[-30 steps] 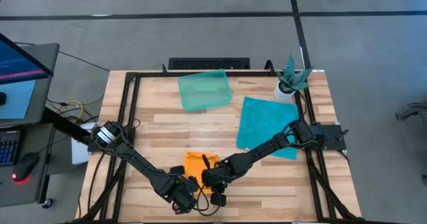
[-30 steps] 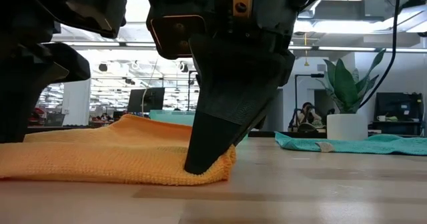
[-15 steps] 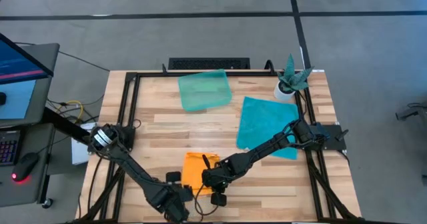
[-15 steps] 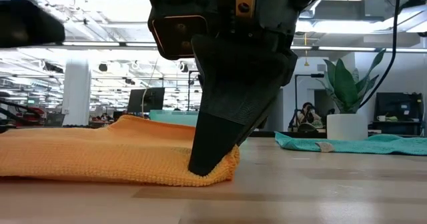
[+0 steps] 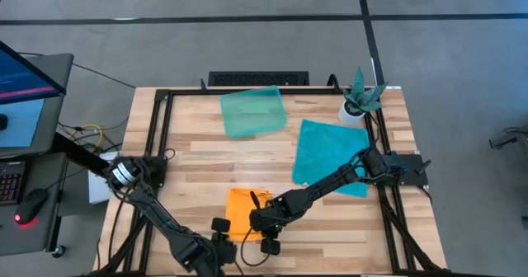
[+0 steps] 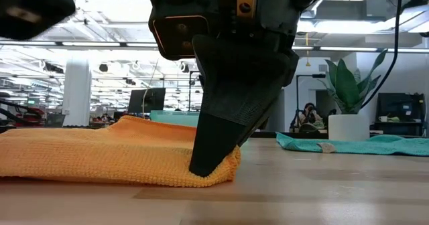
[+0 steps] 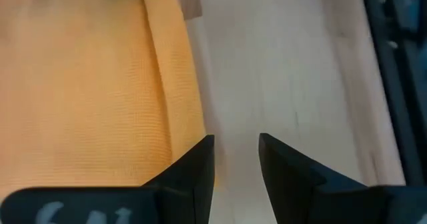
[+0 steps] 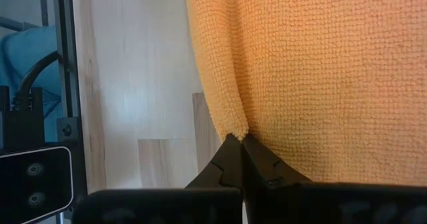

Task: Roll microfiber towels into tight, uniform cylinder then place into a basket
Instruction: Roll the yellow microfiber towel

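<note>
Looking across the pale plank table, I see the teal towel lying flat, the translucent green basket behind, and the nubbly orange towel folded (front centre). My right gripper pinches its edge; my left gripper hangs parted, empty, beside it.

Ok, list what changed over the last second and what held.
The left gripper, open and empty, drew back off the orange towel toward the table's near edge. The right gripper stayed shut on the towel's edge, which shifted only slightly. The teal towel, basket and plant pot did not move.
</note>
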